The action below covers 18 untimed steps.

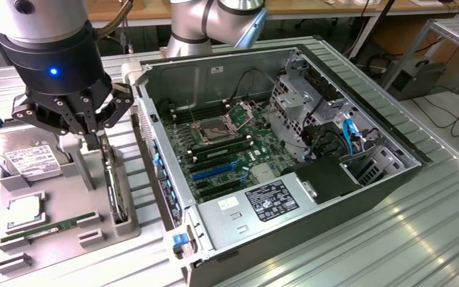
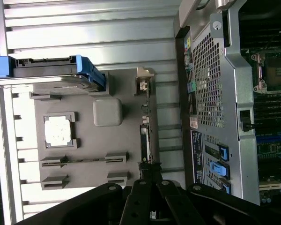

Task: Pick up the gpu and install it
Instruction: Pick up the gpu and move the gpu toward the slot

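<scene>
One gpu [image 1: 115,190] | on edge in tray [image 1: 54,212] | long axis parallel to case [image 1: 174,78] side | gripper [image 1: 95,140] closed on its end

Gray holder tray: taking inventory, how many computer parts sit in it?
4: hard drive at the far end, CPU in the middle, RAM stick at the near end, GPU on edge along the case side. None looks hidden.
</scene>
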Available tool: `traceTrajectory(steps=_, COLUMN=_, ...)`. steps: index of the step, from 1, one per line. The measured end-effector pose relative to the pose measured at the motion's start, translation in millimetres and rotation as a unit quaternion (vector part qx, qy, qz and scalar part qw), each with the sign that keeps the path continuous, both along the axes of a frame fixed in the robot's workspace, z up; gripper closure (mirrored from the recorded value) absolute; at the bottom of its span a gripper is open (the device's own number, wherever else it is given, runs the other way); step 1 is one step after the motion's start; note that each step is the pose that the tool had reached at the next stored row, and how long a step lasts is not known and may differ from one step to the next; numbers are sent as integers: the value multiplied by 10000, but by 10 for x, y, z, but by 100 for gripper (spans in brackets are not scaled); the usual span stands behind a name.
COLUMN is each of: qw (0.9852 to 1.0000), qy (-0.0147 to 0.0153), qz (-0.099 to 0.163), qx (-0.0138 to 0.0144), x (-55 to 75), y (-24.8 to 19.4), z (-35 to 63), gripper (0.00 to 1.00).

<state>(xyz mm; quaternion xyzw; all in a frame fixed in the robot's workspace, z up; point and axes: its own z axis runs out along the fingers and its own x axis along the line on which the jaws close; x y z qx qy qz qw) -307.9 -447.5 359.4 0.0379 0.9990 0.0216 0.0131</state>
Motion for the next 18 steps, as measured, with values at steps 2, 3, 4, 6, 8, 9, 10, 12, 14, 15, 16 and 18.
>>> traceTrajectory(steps=2, qw=10000, qy=0, qz=0, qx=0, x=0, y=0, z=0, gripper=89)
traceTrajectory(steps=3, qw=10000, qy=0, qz=0, qx=0, x=0, y=0, z=0, gripper=89)
traceTrajectory(steps=4, qw=10000, qy=0, qz=0, qx=0, x=0, y=0, z=0, gripper=89)
traceTrajectory(steps=6, qw=10000, qy=0, qz=0, qx=0, x=0, y=0, z=0, gripper=70)
traceTrajectory(steps=8, qw=10000, qy=-1, qz=0, qx=1, x=1, y=0, z=-24, gripper=64)
traceTrajectory(steps=9, qw=10000, qy=-1, qz=0, qx=0, x=5, y=0, z=-41, gripper=58)
traceTrajectory(steps=10, qw=10000, qy=-3, qz=0, qx=0, x=18, y=0, z=-79, gripper=58)
traceTrajectory(steps=12, qw=10000, qy=-5, qz=0, qx=0, x=29, y=0, z=-109, gripper=58)
traceTrajectory(steps=14, qw=10000, qy=-11, qz=-1, qx=0, x=35, y=0, z=-153, gripper=58)
traceTrajectory(steps=15, qw=10000, qy=-18, qz=0, qx=0, x=35, y=0, z=-165, gripper=58)
traceTrajectory(steps=16, qw=10000, qy=-29, qz=0, qx=1, x=35, y=0, z=-177, gripper=58)
traceTrajectory(steps=18, qw=10000, qy=-62, qz=0, qx=0, x=35, y=-1, z=-222, gripper=58)
